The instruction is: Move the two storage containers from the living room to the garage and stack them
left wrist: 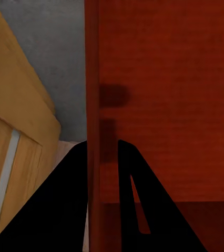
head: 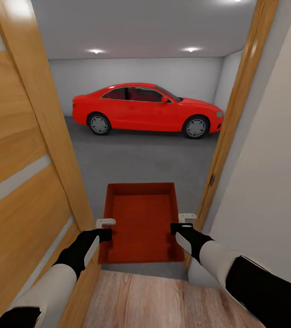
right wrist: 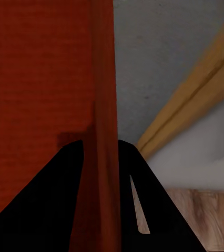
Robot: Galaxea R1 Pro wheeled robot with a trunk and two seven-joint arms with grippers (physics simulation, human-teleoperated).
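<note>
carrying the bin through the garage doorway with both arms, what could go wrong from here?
1. Tight opening: the open door sits close by the left tool, and the door frame by the right tool; either could clip.
2. Each tool only pinches a thin side wall of the storage container, so a bump might loosen it.

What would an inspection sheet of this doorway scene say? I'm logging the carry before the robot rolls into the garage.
Surface: grey concrete floor beyond the threshold; wood planks underfoot.
Job's things: one orange-red container, held level between both arms.
Clutter: nothing seen.
Grippers: left pincer shut on the container's left wall; right pincer shut on its right wall.
Cables: nothing seen.
Surroundings: open wooden door at left, door frame at right, red car parked ahead.
</note>
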